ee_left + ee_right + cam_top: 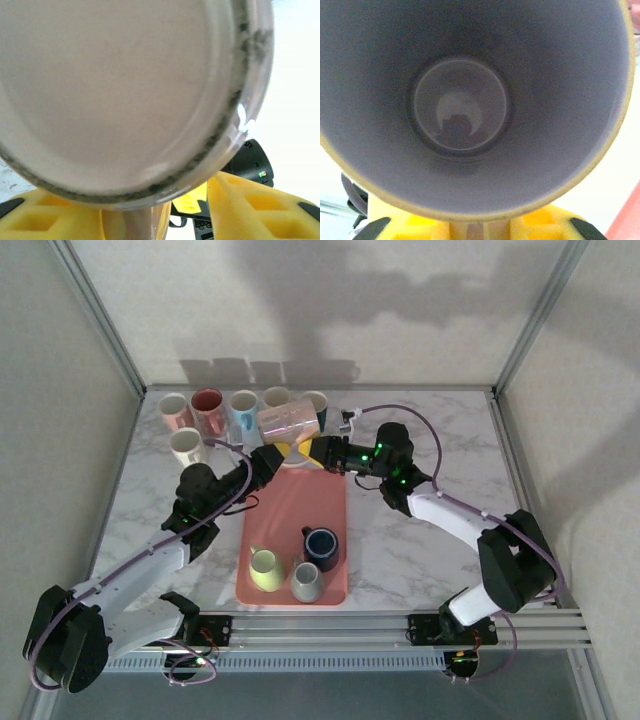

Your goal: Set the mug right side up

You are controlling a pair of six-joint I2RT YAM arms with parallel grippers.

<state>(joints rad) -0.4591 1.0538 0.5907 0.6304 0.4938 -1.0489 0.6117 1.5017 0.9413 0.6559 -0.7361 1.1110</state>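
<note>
R end effector (470,229): yellow fingers (405,225) sit tight on either side of a pale strip of the mug (290,420), prob. its handle or wall. This reads as a pinch on the mug. L end effector (152,222): fingers (50,215) stand apart w/ a pale strip btwn them. Can't tell if they bear on it or are clear of it.

Mug is in the air, on its side, btwn the two end effectors, over the far end of the pink tray (300,500). Its base faces the L wrist cam, its mouth the R.

Risks, as I judge them:
- If only the R pinch carries it, that's a small off-centre hold on a smooth glazed body. The mug may swivel or slip as it's rolled upright.
- A drop would land on the tray's far end or the bench (440,430). It could chip, or roll into the row of mugs (207,405) just behind.
- Setting it down too near the three mugs (321,545) at the tray's near end could knock them.

Hard to see:
- Exact contact pts: in both wrist cams the mug is so close it blurs.
- From above, the fingertips tuck under the mug body.
- Handle position is unclear.
</note>
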